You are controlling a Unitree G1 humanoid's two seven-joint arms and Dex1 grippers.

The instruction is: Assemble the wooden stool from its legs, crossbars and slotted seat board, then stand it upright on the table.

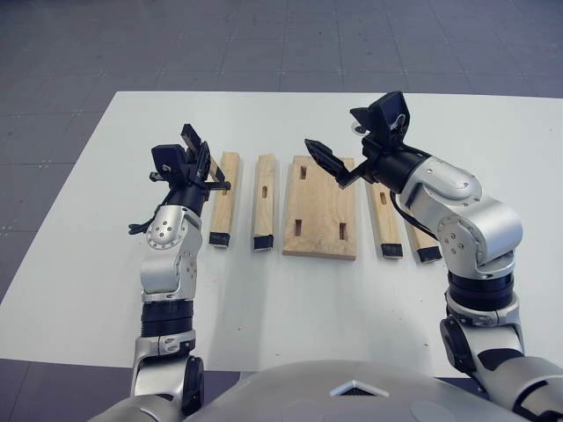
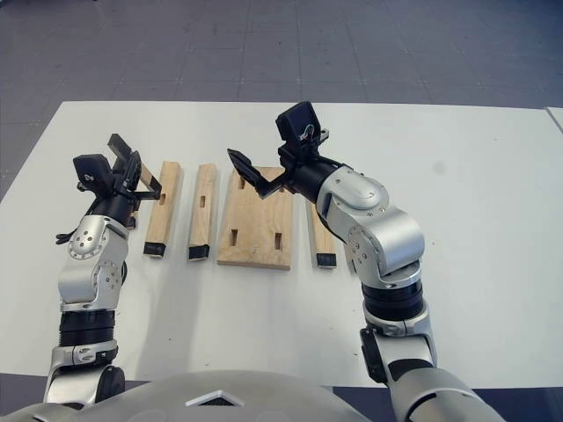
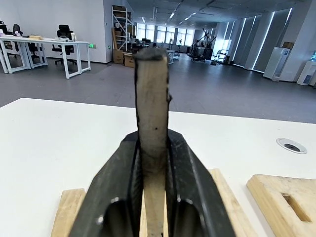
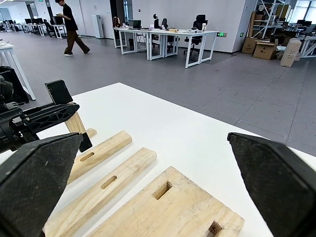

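Observation:
The slotted seat board (image 1: 321,220) lies flat mid-table. Two legs (image 1: 224,198) (image 1: 263,200) lie to its left, and two more (image 1: 384,220) (image 1: 425,243) to its right, partly under my right arm. My left gripper (image 1: 195,167) is held above the table by the leftmost leg, shut on a wooden crossbar (image 3: 152,98) with a black end. The bar juts up from between the fingers (image 3: 183,173). My right gripper (image 1: 332,163) hovers open over the far part of the seat board with nothing in it. Its wide-spread fingers (image 4: 39,173) frame the slots.
The white table (image 1: 132,132) has bare room at its far side, its left and along the front edge. A round grommet (image 3: 291,144) is set into the top beyond the board. Grey floor lies past the far edge.

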